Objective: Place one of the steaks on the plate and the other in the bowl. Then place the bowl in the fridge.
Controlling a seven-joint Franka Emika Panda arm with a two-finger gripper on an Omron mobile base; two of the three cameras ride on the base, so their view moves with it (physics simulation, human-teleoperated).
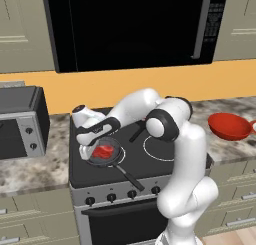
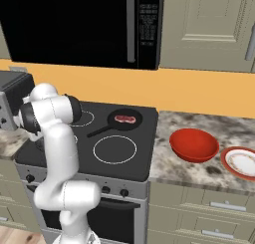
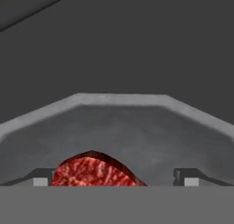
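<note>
Gripper [image 3: 112,179]: jaws spread wide, nothing held, tips straddling the bright red steak [image 3: 93,170]
Bright red steak: lying flat in the front pan [image 1: 107,154] on the stove
Handling: judged soft, floppy, slick and light
Hold: best taken across the narrow width, near the middle
Pale steak [image 2: 125,119]: in the rear pan [image 2: 124,121]
Bowl [image 2: 194,144]: on the counter, beside the plate [image 2: 240,162]

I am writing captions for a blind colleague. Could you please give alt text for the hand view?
The open gripper hangs low over a bright red steak that lies in a grey pan, one fingertip on each side of the meat. Behind the pan's rim lies the dark stove top.
</note>
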